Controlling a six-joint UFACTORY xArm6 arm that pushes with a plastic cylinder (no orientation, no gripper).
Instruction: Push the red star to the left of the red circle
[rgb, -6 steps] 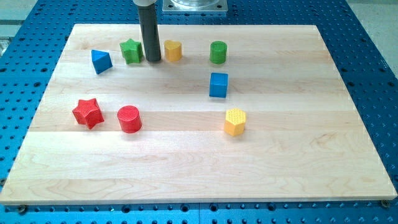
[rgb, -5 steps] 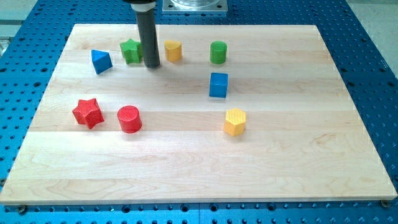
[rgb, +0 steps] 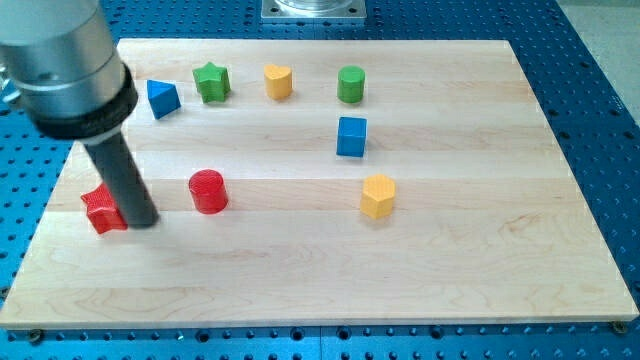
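The red star (rgb: 100, 210) lies near the board's left edge, partly hidden behind my rod. The red circle (rgb: 208, 191) stands to its right, about a hundred pixels away. My tip (rgb: 142, 220) rests on the board at the star's right side, touching or nearly touching it, between the star and the circle.
A blue triangle (rgb: 162, 98), a green star (rgb: 211, 82), a yellow block (rgb: 278, 81) and a green cylinder (rgb: 351, 84) line the view's top. A blue cube (rgb: 351, 136) and a yellow hexagon (rgb: 378, 196) sit right of centre. The wooden board (rgb: 480, 270) lies on a blue perforated table.
My rod has swung from the view's top, beside the green star, down to the left next to the red star. The red star has shifted left and slightly down.
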